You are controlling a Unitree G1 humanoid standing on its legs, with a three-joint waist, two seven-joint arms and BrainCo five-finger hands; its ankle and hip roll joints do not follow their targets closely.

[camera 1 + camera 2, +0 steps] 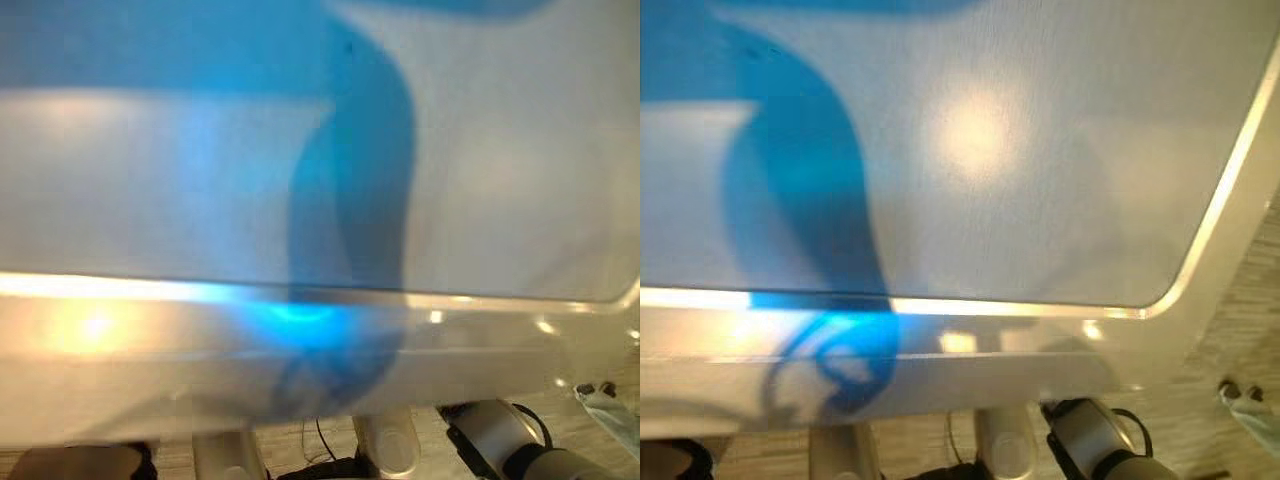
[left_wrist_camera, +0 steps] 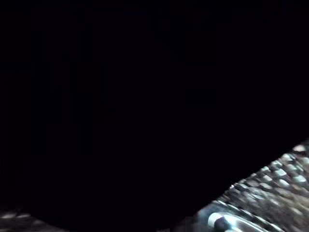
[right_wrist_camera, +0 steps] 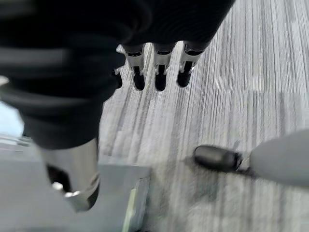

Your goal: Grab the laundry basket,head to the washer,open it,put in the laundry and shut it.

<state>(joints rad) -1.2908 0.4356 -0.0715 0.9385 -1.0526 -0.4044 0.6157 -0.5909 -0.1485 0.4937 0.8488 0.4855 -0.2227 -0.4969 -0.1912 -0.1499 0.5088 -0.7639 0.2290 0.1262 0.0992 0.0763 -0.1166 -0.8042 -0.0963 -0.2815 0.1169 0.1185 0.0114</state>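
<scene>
The right hand [image 3: 154, 72] hangs over the grey striped carpet [image 3: 251, 72] with its fingers [image 3: 159, 79] straight and relaxed, holding nothing. Past it on the carpet, a person's dark shoe [image 3: 217, 158] and a grey trouser leg [image 3: 280, 159] show. The left wrist view is nearly all dark, so I cannot tell how the left hand stands. Ahead, the head views show a pale glossy surface [image 1: 480, 170] with a rounded edge, possibly the washer's top, crossed by a blue band [image 1: 355, 170].

Person's dark shoe [image 3: 216, 158] on striped carpet [image 3: 270, 72]
</scene>
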